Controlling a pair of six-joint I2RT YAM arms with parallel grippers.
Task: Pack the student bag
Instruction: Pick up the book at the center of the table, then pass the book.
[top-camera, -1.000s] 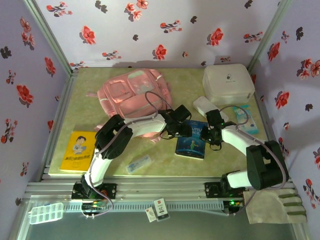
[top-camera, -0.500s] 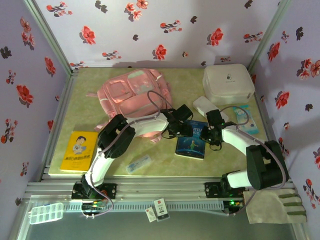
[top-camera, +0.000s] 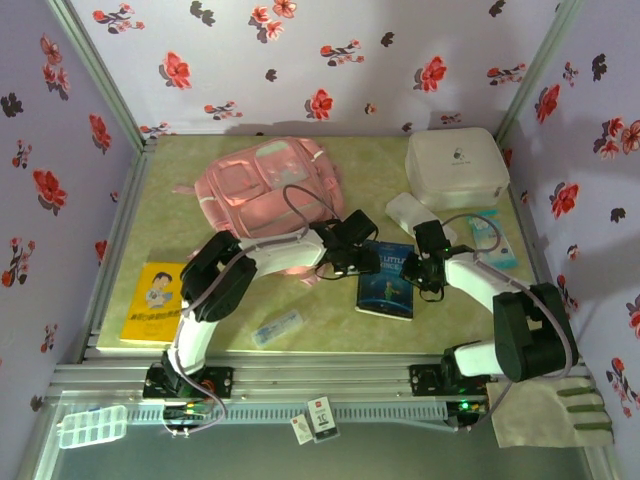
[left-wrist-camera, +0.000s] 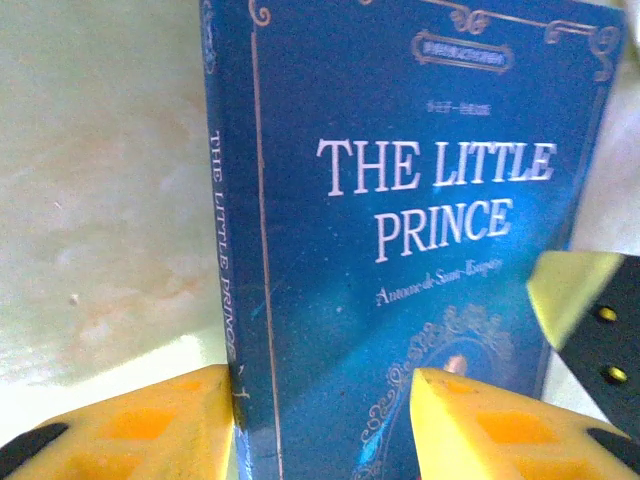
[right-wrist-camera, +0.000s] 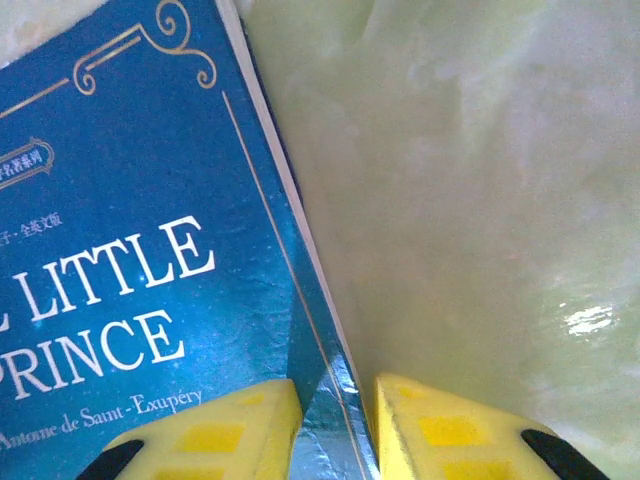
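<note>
The pink student bag (top-camera: 262, 180) lies flat at the back left of the table. A blue book, "The Little Prince" (top-camera: 386, 286), lies in front of it between both arms. My left gripper (top-camera: 357, 262) is at the book's left edge. In the left wrist view this gripper (left-wrist-camera: 322, 425) stands open: one yellow finger (left-wrist-camera: 140, 425) touches the spine and the other rests over the cover (left-wrist-camera: 400, 200). My right gripper (top-camera: 423, 274) is at the book's right edge. In the right wrist view it (right-wrist-camera: 338, 435) is shut on the book's right edge.
A white hard case (top-camera: 456, 165) stands at the back right, with a white packet (top-camera: 413, 212) and a teal packet (top-camera: 490, 238) in front of it. A yellow book (top-camera: 158, 300) lies near left and a clear pen case (top-camera: 277, 327) at the front edge.
My left gripper has drawn back a little to the left, uncovering more of the book's title. The book has shifted slightly toward the near right.
</note>
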